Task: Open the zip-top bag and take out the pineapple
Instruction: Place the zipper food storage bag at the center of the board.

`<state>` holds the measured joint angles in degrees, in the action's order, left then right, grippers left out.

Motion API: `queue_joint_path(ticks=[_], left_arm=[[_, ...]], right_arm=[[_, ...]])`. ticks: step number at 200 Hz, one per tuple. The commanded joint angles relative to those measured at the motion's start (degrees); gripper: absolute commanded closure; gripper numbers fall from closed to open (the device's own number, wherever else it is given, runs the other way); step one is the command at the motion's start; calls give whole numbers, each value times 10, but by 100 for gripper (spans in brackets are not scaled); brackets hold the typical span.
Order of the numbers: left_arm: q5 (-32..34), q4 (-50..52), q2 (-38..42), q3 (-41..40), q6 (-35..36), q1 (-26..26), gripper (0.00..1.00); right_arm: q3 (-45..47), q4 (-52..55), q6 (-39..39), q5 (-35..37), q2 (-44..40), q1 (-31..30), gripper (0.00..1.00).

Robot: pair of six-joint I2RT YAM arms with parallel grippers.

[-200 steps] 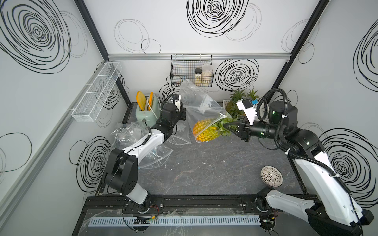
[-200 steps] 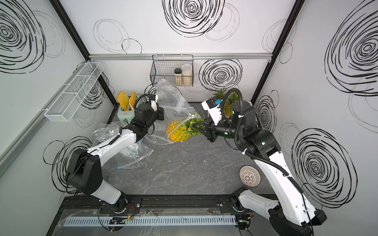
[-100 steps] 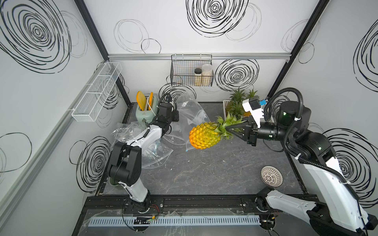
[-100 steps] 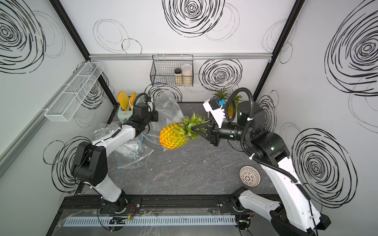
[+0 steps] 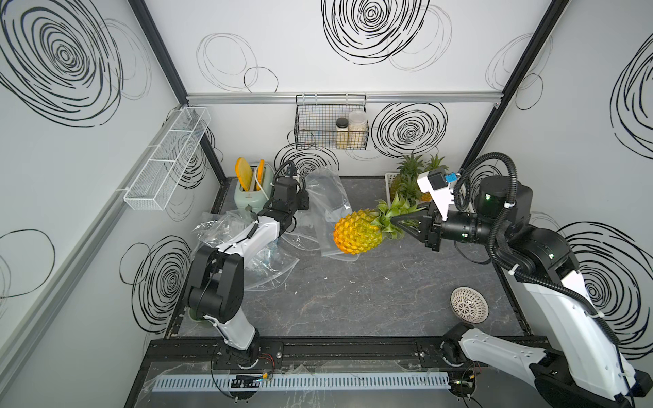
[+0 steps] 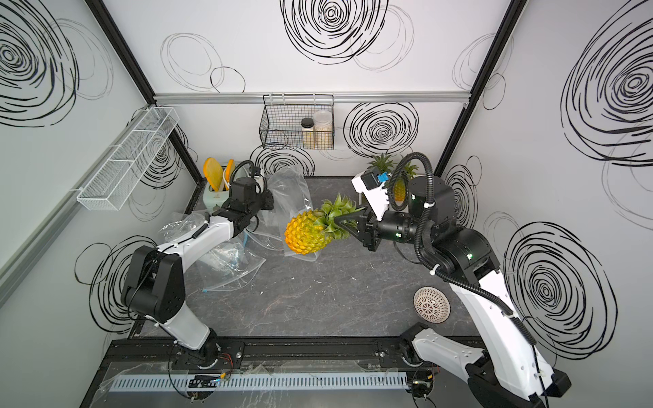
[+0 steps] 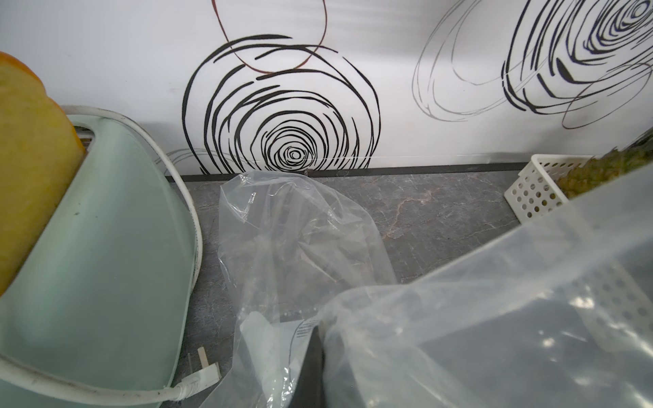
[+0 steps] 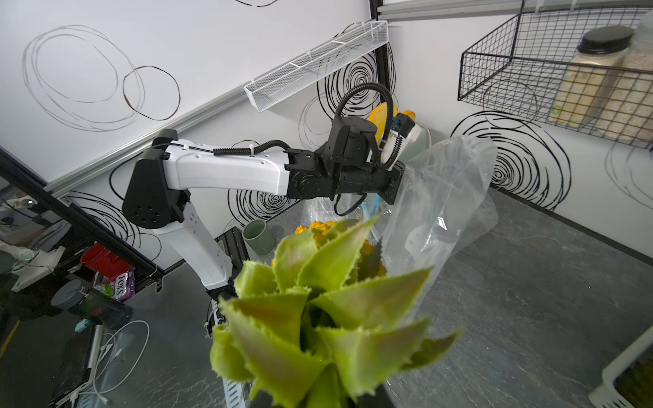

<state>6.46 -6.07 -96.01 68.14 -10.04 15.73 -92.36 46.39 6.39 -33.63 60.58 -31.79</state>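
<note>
The pineapple hangs above the table, clear of the bag, yellow body pointing left. My right gripper is shut on its green crown, which fills the right wrist view. The clear zip-top bag is empty and slack, its lower end on the table behind the fruit. My left gripper is shut on the bag's edge beside the toaster. In the left wrist view the plastic drapes over a dark finger.
A mint toaster with bread slices stands at the back left. More crumpled clear bags lie under the left arm. A white basket of pineapples sits at the back right. A round perforated dish lies front right. A wire basket hangs on the back wall.
The bag's mouth has come off the pineapple, which the right gripper has held almost still. The left gripper lowered the emptied bag and drew it a little toward the toaster.
</note>
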Motion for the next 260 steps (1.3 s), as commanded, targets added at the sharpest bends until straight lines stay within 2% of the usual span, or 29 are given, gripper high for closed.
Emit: queue_joint_path(ticks=[1,8,11,35,56,120,143,163,192,232,260], left_arm=[[25,-8,25,-5,5,8,98],[32,-6,27,-3,7,11,98],[36,-6,28,-3,8,12,93],[71,3,38,3,20,27,82],[110,9,46,10,34,46,78],[186,-9,48,28,35,97,81],[202,-20,51,26,36,112,61],[196,-25,58,27,35,118,46],[180,-30,77,30,44,124,36],[136,-20,115,42,74,125,31],[75,-11,149,37,85,125,27]], right_arm=[[4,-26,-17,19,-12,1,100],[6,-24,-18,24,-13,2,100],[7,-24,-19,26,-13,2,100],[13,-21,-24,49,-16,4,100],[19,-19,-28,59,-16,5,100],[36,-11,-32,101,-29,10,100],[41,-3,-36,116,-32,12,100],[48,2,-40,130,-32,16,100],[60,3,-46,143,-29,23,100],[81,-2,-53,149,-22,42,100],[87,-2,-61,156,-14,63,100]])
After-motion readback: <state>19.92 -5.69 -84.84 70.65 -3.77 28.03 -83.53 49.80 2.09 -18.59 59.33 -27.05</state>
